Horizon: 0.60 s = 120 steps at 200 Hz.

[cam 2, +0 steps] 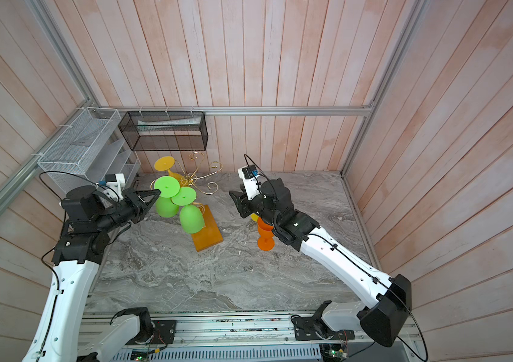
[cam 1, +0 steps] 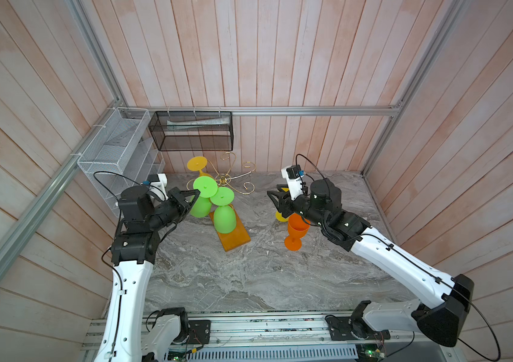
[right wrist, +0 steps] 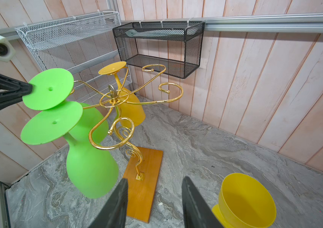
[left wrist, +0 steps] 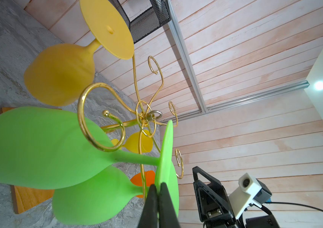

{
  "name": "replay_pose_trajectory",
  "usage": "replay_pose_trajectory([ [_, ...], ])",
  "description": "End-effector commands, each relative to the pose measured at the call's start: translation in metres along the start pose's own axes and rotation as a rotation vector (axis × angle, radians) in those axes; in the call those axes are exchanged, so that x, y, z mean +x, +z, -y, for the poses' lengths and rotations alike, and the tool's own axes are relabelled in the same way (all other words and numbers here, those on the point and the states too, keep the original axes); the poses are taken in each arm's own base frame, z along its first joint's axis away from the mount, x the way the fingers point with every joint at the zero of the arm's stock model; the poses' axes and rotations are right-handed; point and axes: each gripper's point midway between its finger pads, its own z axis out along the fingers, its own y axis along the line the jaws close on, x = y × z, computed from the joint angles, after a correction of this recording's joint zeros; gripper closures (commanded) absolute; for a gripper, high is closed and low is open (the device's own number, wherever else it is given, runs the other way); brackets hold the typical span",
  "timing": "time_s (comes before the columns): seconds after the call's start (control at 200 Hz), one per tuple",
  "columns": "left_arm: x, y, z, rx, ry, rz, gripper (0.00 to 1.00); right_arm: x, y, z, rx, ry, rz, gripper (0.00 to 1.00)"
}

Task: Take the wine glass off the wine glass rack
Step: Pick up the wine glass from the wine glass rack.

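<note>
The wine glass rack, gold wire scrolls over an amber wooden base, stands at the back left of the marble table. Hanging upside down on it are two green wine glasses and a yellow one. My left gripper is shut on the foot rim of the left green wine glass. The left wrist view shows its fingertips pinching that disc, with the stem crossing a gold scroll. My right gripper is open and empty, right of the rack.
A second green glass hangs over the base. An orange glass and a yellow glass stand upright under my right arm. A white mesh shelf and a black mesh basket hang on the walls behind the rack.
</note>
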Motion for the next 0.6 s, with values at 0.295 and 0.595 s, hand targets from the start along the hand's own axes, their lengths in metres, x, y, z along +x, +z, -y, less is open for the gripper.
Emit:
replay_pose_trajectory([
  [0.295, 0.018, -0.025, -0.013, -0.049, 0.015, 0.006, 1.0, 0.0, -0.007, -0.002, -0.001, 0.002, 0.005, 0.57],
  [0.595, 0.035, -0.036, -0.023, -0.076, 0.015, -0.003, 1.0, 0.001, -0.011, -0.002, 0.001, 0.014, 0.004, 0.57],
])
